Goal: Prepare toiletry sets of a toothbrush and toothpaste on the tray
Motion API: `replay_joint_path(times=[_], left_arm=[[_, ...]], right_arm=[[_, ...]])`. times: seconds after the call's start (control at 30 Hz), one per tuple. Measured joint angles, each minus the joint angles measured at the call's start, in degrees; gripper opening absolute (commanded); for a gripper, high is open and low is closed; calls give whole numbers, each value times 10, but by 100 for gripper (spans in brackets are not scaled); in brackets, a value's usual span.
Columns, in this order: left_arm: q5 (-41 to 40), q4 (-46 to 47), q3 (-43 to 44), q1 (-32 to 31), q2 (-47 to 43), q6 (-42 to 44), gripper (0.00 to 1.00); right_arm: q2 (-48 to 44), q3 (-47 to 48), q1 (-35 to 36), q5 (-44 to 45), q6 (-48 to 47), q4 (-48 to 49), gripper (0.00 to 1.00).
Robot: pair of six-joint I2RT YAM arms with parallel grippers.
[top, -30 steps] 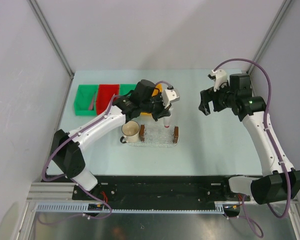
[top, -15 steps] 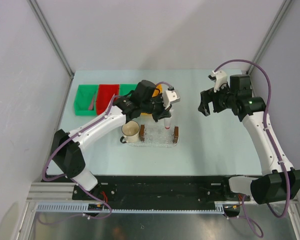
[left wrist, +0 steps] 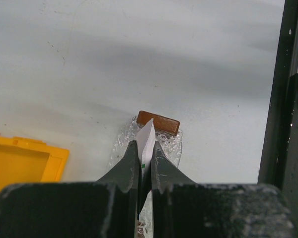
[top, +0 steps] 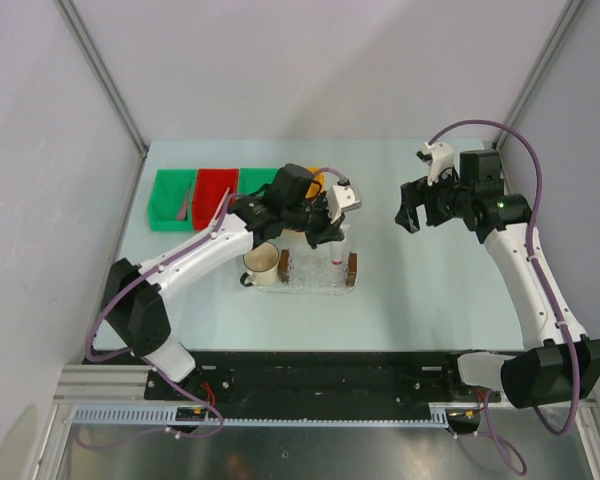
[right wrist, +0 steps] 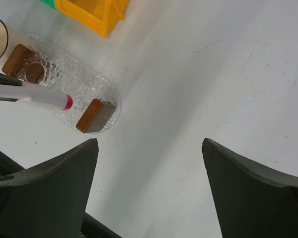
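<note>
While the left gripper (left wrist: 145,150) pinches the toothpaste (right wrist: 42,95) by its flat end (cap pointing down) above the tray (top: 315,280), a cup (top: 261,262) stands at the tray's left end. An orange bin (left wrist: 20,163) sits just behind. The right gripper (top: 410,212) hangs wide open, empty, over the right half of the table (top: 430,300).

White left arm (top: 195,255) and right arm (top: 528,275), black joints, purple cables (top: 480,121), dark fingers (right wrist: 39,183) scuffed pale at edges.
</note>
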Motion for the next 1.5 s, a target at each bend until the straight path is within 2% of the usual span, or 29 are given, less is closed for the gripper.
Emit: replay_joint_path(times=[0.4, 1.5], left_arm=[[9, 14, -33, -5, 0, 0, 0], [3, 41, -38, -6, 0, 2, 0]], right_arm=[[0, -7, -2, -8, 0, 0, 91], [0, -14, -4, -12, 0, -1, 91]])
